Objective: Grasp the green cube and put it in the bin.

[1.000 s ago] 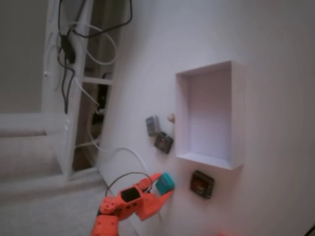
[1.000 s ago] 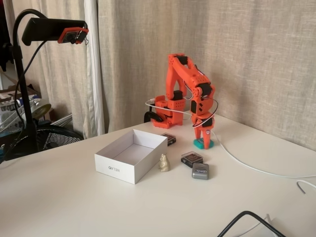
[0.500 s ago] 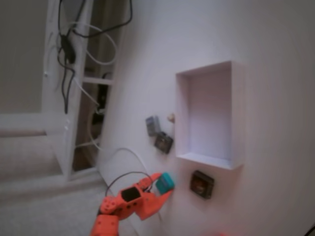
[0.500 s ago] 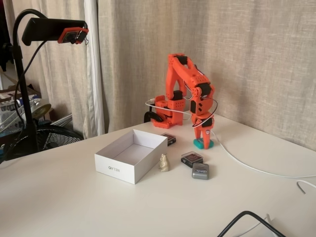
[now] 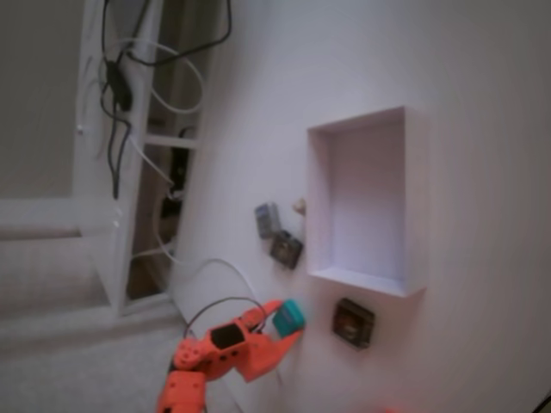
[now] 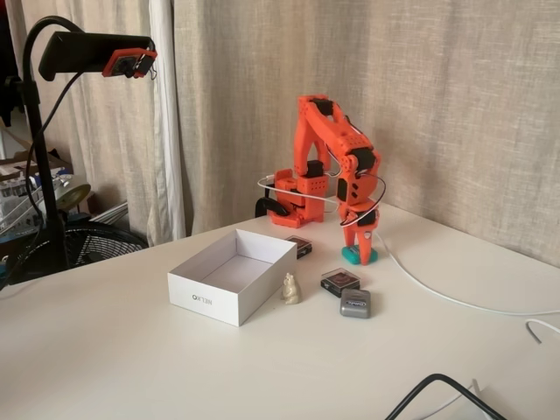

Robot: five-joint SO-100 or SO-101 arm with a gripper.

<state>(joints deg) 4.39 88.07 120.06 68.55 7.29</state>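
**A:** Five small bits sit on the white table [image 6: 131, 350] besides the box. Nearest the camera in the side fixed view is a grey block [image 6: 355, 303], touching a dark block [image 6: 339, 282] just behind it, with a tiny beige figurine [image 6: 290, 289] right up against the bin [image 6: 203, 296].

**B:** And the green cube [image 6: 360, 255]?

**A:** Further back, sitting on the table, well apart from the bin. The orange gripper [image 6: 361, 251] points straight down over it, fingers on either side (looks closed on it, but I can't tell for sure from here).

**B:** Does the high fixed view help?

**A:** A little: cube [image 5: 288, 318] at the fingertips of the gripper [image 5: 285, 325], bin [image 5: 413, 198] empty. Another dark block [image 6: 298, 246] lies behind the bin, arm base [image 6: 297, 203] furthest back by the curtain [image 6: 455, 96].
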